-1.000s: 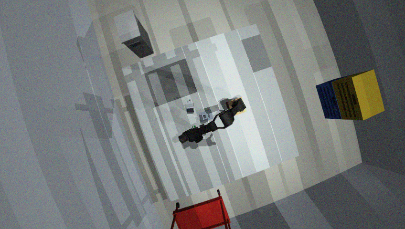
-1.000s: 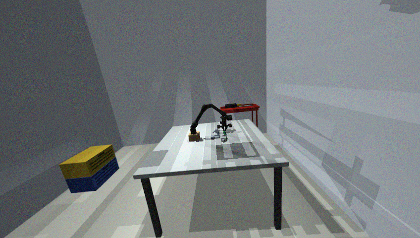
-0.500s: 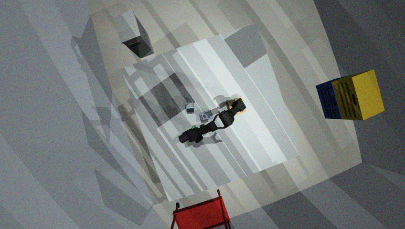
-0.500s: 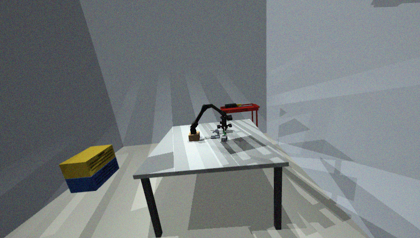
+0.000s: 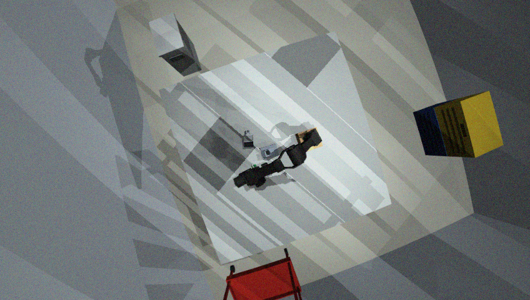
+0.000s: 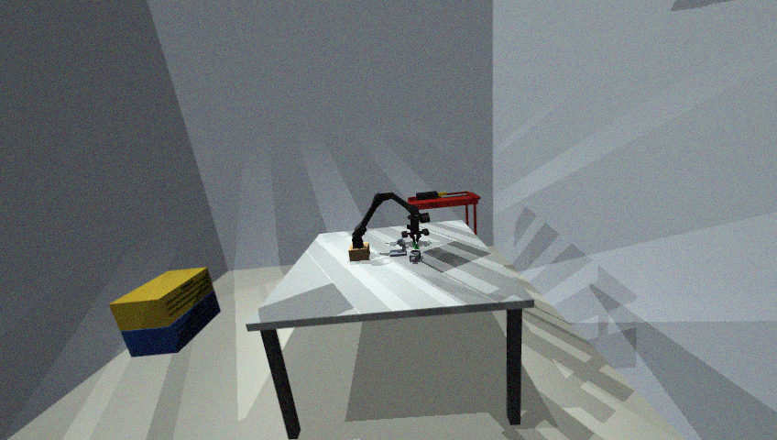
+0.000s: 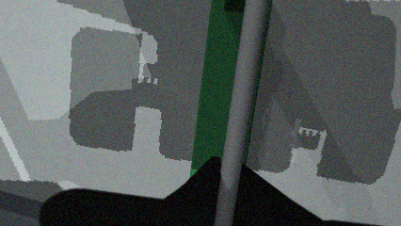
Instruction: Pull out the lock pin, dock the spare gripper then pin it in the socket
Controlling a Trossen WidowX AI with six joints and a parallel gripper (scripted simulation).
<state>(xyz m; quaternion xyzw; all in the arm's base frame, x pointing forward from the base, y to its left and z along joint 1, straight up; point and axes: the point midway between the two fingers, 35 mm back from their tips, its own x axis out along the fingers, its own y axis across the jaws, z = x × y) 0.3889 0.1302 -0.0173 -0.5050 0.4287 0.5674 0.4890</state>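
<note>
The arm is reaching out from its tan base block (image 5: pixel 310 136) toward eight o'clock across the desk (image 5: pixel 334 111) in the top view, and the end effector (image 5: pixel 254 166) is hanging above the desk surface with its fingers drawn narrow around the pin (image 7: pixel 240 101). In the wrist view that grey pin is running straight up the picture from six o'clock to twelve o'clock, its lower end passing in front of the dark body of the end effector and out of the picture, with a green strip (image 7: pixel 213 94) lying just beside it on the nine o'clock side. So the pin is in the grip and off the desk, casting blocky shadows below.

In the top view the mount (image 5: pixel 268 150) is sitting near the end effector, at about one o'clock from it, and the spare gripper (image 5: pixel 247 139) is standing a little farther off at about twelve o'clock. The exterior view is showing the end effector (image 6: pixel 415 243) pointing down just above a small dark part, too small to make out clearly.
</note>
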